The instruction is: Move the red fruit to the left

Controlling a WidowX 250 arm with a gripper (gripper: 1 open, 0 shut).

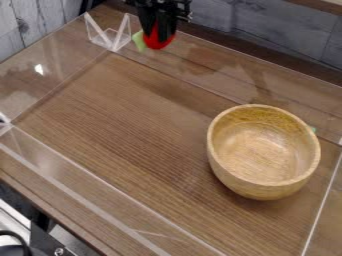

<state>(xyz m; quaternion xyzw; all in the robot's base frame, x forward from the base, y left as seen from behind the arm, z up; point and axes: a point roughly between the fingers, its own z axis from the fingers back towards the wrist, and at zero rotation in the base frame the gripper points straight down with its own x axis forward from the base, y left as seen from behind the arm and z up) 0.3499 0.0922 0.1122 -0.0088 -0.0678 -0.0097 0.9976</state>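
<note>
wooden bowl [265, 151]: set near the right edge of the wooden table [120, 130], well apart from the gripper. clear wall [80, 205]: runs along the near and left sides. gripper [159, 38]: seen at the top edge, pointed down, above the table. fruit [158, 41]: red, pinched between the black fingers [150, 22], pale green leaf shown on its left side; held clear of the table.

Pincer [159, 38]: black, at top edge, pointing down, jaws closed on the red fruit
Red fruit [159, 41]: held above the desk, green leaf at its left
Wooden bowl [263, 150]: upright, right side of desk [120, 130], well apart from the fruit
</note>
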